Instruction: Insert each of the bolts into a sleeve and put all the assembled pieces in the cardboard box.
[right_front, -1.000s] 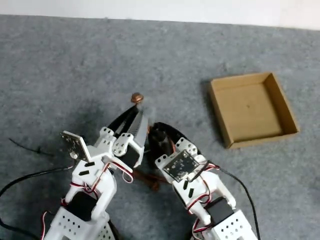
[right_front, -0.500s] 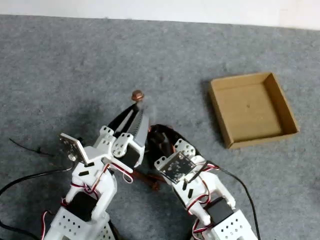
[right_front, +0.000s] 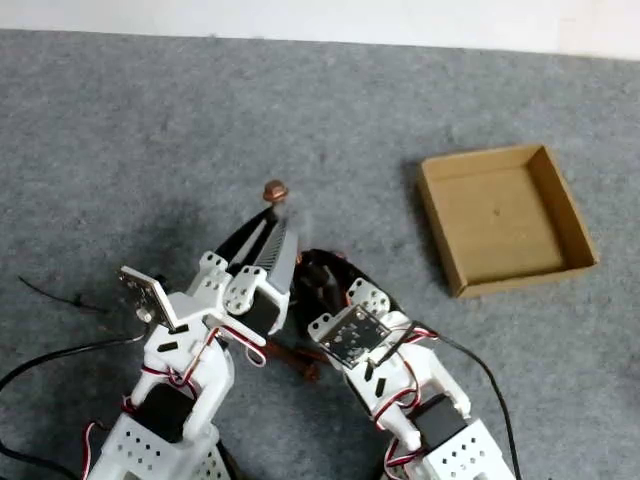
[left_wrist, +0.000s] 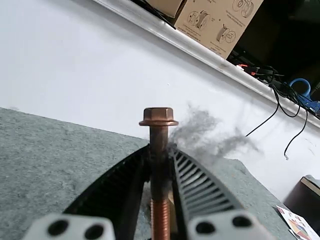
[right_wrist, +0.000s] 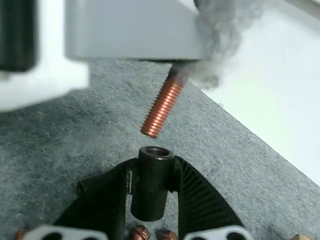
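**A:** Bolt position first, please. What does the high view give?

**B:** The left gripper (right_front: 272, 222) points away from the arm bases. The copper head of the bolt (right_front: 274, 191) stands out past its tips. The right gripper (right_front: 318, 275) is just beside the left one, dark and low. How it stands, I cannot tell from there. The box (right_front: 440, 235) lies well apart, on the right side of the table.

**A:** And the left wrist view?

**B:** It shows the grip itself. The left gripper (left_wrist: 160, 167) is clamped on the bolt (left_wrist: 159, 145), with one finger tight against each side of the shank. The hexagon head is free beyond the tips.

**A:** Does the right wrist view add something?

**B:** Yes, the sleeve (right_wrist: 151, 185), dark and round. The right gripper (right_wrist: 152, 172) is closed around it, with the open end toward the bolt (right_wrist: 161, 110). The threaded end hangs tilted just above that hole, near but not touching. Loose bolts (right_wrist: 141, 233) lie on the carpet under the sleeve.
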